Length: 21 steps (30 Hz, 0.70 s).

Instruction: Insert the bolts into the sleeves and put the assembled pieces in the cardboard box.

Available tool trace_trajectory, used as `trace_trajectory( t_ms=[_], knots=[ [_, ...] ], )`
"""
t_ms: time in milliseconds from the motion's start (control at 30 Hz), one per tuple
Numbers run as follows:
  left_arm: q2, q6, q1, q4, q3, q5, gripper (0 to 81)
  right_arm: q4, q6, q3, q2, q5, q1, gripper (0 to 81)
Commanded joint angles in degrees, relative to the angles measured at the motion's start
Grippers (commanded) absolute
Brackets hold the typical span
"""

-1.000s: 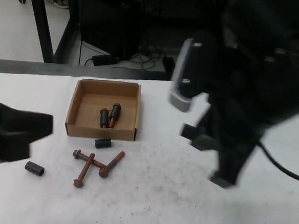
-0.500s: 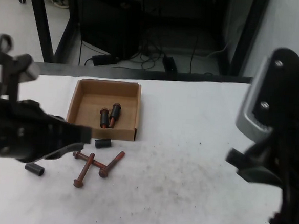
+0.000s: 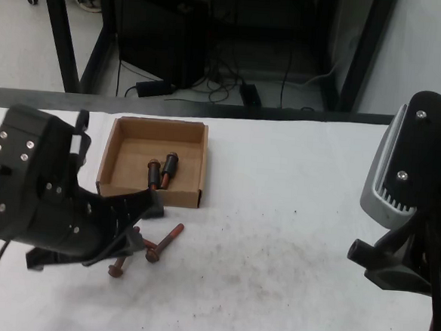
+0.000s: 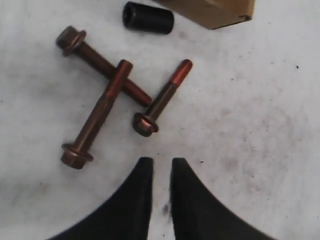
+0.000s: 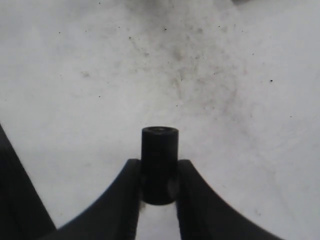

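Over the table's (image 3: 275, 253) near right corner the right gripper (image 5: 159, 170) pinches a black sleeve (image 5: 159, 150) between its fingers; the sleeve's open end sticks out past the fingertips, above bare tabletop

Toward the left edge the left gripper (image 4: 161, 162) hangs just above the table with its fingers nearly pressed together, a thin slit between them and nothing in it

Just beyond its tips lie three copper-coloured bolts. The nearest bolt (image 4: 162, 97) lies close to the other two, its head towards the gripper. The long bolt (image 4: 97, 117) lies across the third bolt (image 4: 100, 65), the two touching where they cross

Past the bolts a loose sleeve (image 4: 148, 17) lies on its side just beside the box's near wall

The box (image 3: 150, 195) sits left of the middle, close to the table's far edge. Two assembled pieces (image 3: 154, 174) (image 3: 168, 169) lie side by side on its floor, near its near wall
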Motion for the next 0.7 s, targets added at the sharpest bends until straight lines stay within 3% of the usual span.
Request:
trace_trajectory(
  t_ms=[0,233,500,667],
  knots=[
    [0.6,-8.4,-0.3,-0.5,-0.1,-1.7,13.6,0.1,-0.7,0.0,-0.7,-1.8,0.0,0.0],
    [0.6,-29.7,-0.3,-3.0,-0.2,-5.8,13.6,0.1,-2.1,0.0,-0.7,-2.9,0.0,0.0],
    [0.6,-38.2,-0.3,-3.9,-0.2,-8.3,13.6,0.1,-2.1,0.0,-0.7,-2.9,0.0,0.0],
    [0.6,-38.8,-0.3,-3.3,-0.2,-9.5,13.6,0.1,-2.1,0.0,-0.7,-2.9,0.0,0.0]
  ],
)
